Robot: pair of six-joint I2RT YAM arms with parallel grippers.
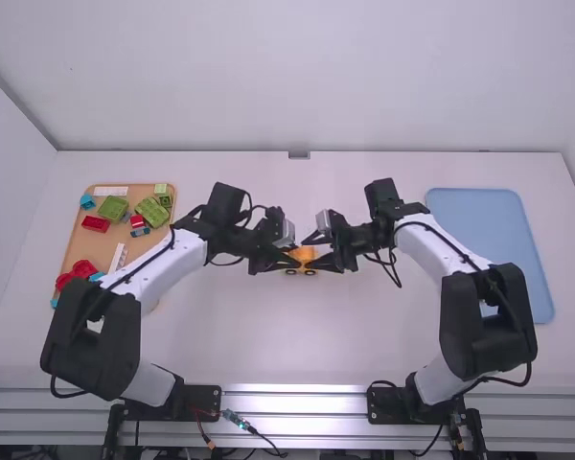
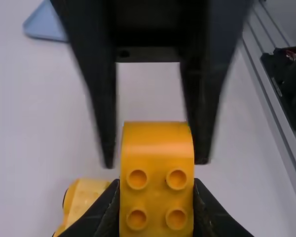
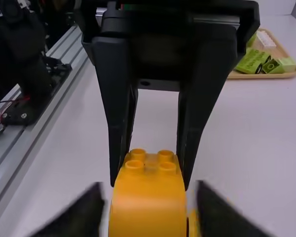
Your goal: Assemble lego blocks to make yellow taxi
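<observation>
Two robot arms block the middle of the white bench (image 1: 240,340). The left claw (image 1: 293,254) and right claw (image 1: 311,253) meet there, around an orange block (image 1: 308,255). The left claw grips it; the right claw's fingers (image 3: 91,200) stand apart on either side, with narrow gaps beside the block. A yellow wheeled piece (image 2: 84,197) sits near it. Open room runs along the bench's far side, behind both claws, and on the near side, between the arms. The left arm (image 1: 182,259) bars the near part of a block-filled wooden tray (image 1: 81,244); the right arm (image 1: 426,241) overlaps a blue tray's (image 1: 498,244) near left side, leaving its far part reachable.
</observation>
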